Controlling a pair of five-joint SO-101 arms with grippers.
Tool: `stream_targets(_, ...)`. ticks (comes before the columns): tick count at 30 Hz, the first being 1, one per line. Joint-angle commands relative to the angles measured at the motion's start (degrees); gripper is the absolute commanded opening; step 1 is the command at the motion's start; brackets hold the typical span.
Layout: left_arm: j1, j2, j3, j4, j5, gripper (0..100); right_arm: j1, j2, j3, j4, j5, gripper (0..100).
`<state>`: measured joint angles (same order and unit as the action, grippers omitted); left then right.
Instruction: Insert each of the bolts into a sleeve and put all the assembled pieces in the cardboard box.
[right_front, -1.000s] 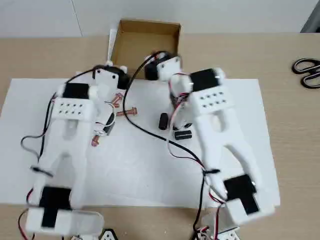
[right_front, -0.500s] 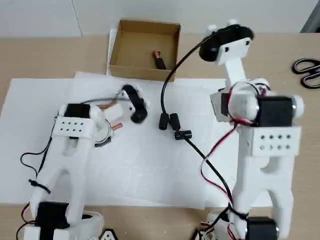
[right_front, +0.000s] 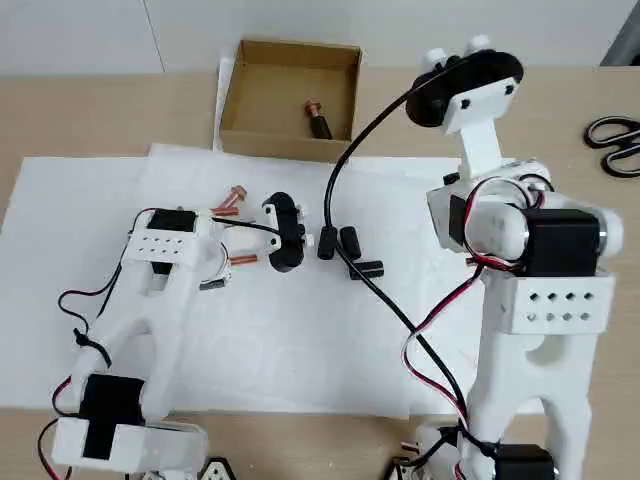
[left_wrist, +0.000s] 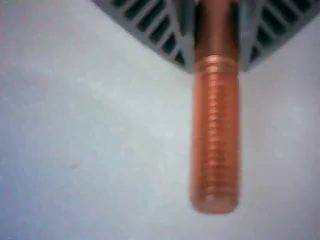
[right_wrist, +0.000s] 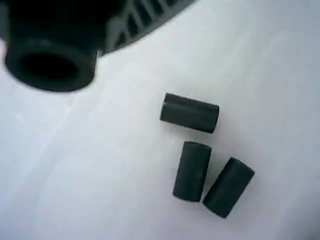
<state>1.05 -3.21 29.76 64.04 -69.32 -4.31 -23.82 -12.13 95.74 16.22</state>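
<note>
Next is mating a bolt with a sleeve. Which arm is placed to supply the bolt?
Left. The left gripper holds a bolt, threaded end sticking out free; the right gripper holds a sleeve, so it likely receives.

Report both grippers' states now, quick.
Left gripper: closed, holding a copper bolt.
Right gripper: closed, holding a black sleeve.

Three sleeves (right_front: 348, 240) lie on the paper (right_front: 300, 335) between my arms; behind them, the cardboard box (right_front: 268, 100) holds one assembled piece (right_front: 318, 119); loose bolts (right_front: 233, 199) lie left
</note>
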Motion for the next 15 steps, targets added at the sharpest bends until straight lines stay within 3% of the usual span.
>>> stream_targets(1,0.0,-0.44,-0.75,-1.67,1.32,16,0.22,-2.24,-0.18,0.31,0.44,0.4)
stream_targets(7,-0.26,-0.53,-6.46,1.93,8.53,17,0.22,-2.24,-0.18,0.31,0.44,0.4)
stream_targets(15,-0.09,-0.44,-28.26,24.7,33.32,17,0.48,-2.24,-0.18,0.22,0.7,0.4)
